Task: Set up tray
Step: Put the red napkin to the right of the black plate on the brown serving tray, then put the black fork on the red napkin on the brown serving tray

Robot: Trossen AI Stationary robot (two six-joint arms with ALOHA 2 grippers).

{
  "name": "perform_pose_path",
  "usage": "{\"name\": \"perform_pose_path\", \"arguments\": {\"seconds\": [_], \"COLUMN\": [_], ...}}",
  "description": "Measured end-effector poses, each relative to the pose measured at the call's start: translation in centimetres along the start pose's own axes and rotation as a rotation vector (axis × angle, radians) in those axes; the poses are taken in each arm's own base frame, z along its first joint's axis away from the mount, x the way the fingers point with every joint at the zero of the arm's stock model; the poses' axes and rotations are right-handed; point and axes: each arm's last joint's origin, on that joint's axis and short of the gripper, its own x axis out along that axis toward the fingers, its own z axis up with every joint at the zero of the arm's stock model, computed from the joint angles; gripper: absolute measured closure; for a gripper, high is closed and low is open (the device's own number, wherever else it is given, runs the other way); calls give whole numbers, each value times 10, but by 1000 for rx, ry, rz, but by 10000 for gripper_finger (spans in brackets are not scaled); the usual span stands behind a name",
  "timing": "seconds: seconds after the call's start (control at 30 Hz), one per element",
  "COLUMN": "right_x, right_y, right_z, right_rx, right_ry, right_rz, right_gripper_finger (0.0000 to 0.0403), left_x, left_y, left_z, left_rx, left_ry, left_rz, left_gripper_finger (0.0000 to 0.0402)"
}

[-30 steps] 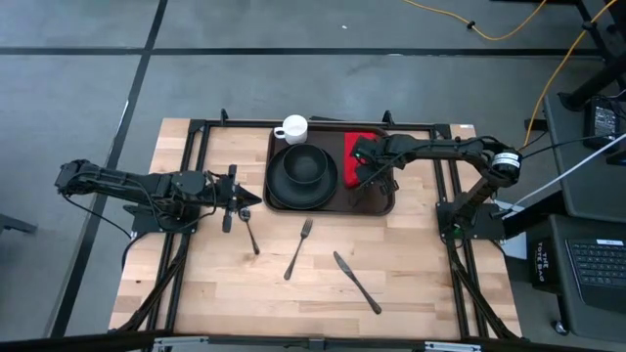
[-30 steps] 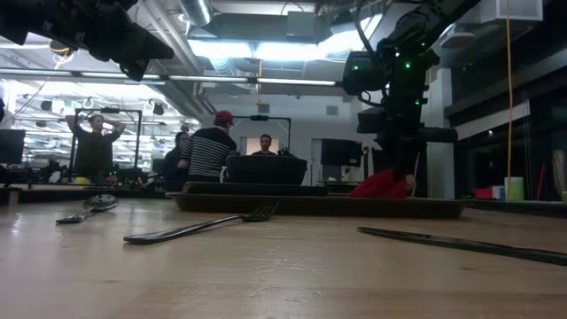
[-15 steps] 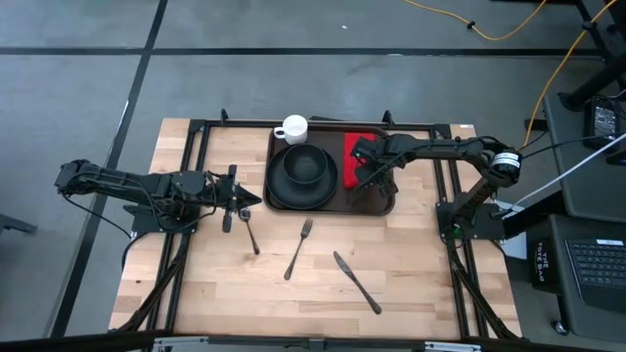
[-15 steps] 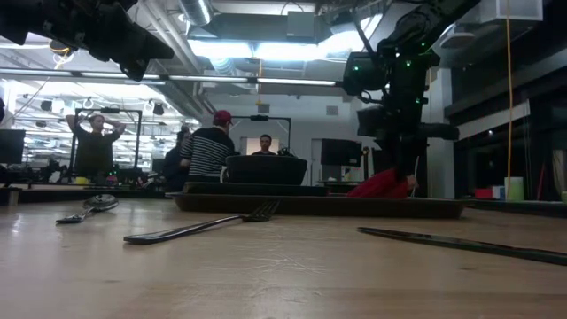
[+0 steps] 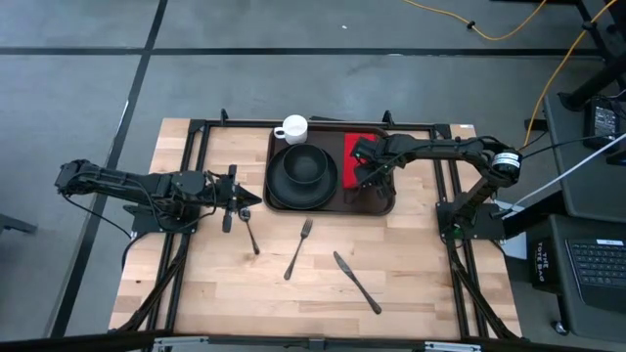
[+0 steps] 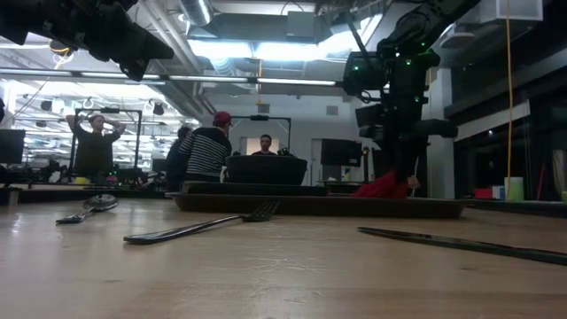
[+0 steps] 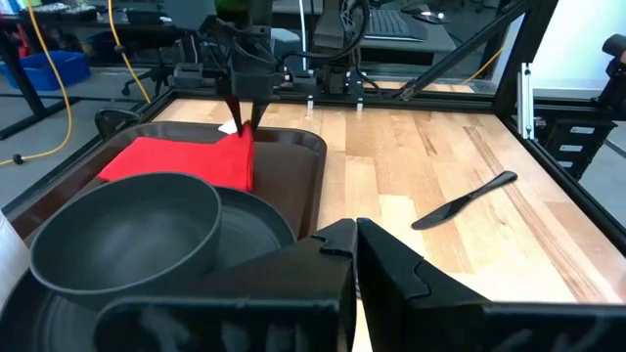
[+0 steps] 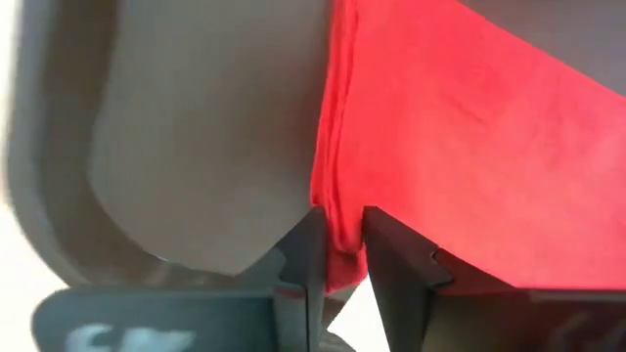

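The dark brown tray (image 5: 333,200) sits at the table's far middle. It carries a black plate with a black bowl (image 5: 303,168) and a red napkin (image 5: 358,147). A white cup (image 5: 292,128) stands at the tray's far left corner. My right gripper (image 8: 339,244) is over the tray's right half, part open at the napkin's edge. My left gripper (image 7: 354,235) hovers shut over the table left of the tray, holding nothing. A spoon (image 5: 250,233), a fork (image 5: 298,248) and a knife (image 5: 357,283) lie flat on the wood nearer to me. My right gripper has the napkin's folded edge (image 8: 333,200) between its two fingers, several layers together, near the corner on the table's near side. The fingers come from above, pointing down. That corner (image 7: 242,149) stands raised off the tray floor, while the napkin's far part lies flat on the tray.
A black frame (image 5: 196,132) runs along the table's far and side edges. Bare wood lies around the cutlery in front of the tray. In the low view, people (image 6: 205,152) stand in the room beyond the table.
My right gripper, part open at the napkin's edge, has moved a little toward the table's near edge, taking the napkin's near corner with it. The napkin's far part has stayed on the tray.
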Motion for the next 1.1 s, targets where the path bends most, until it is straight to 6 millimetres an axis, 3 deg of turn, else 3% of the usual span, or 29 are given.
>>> {"name": "perform_pose_path", "arguments": {"seconds": [0.67,0.93,1.1], "right_x": [-2,-41,-78], "right_y": [0,-12,-18], "right_z": [2,13,28], "right_rx": [138,374,419], "right_ry": [-32,-21,-70], "right_rz": [39,47,13], "right_gripper_finger": [275,282,328], "left_x": [0,0,0], "left_y": [0,0,0], "left_z": [0,0,0], "left_rx": [0,0,16], "left_ry": [0,0,1], "left_rz": [0,0,0], "left_gripper_finger": [396,396,396]}}
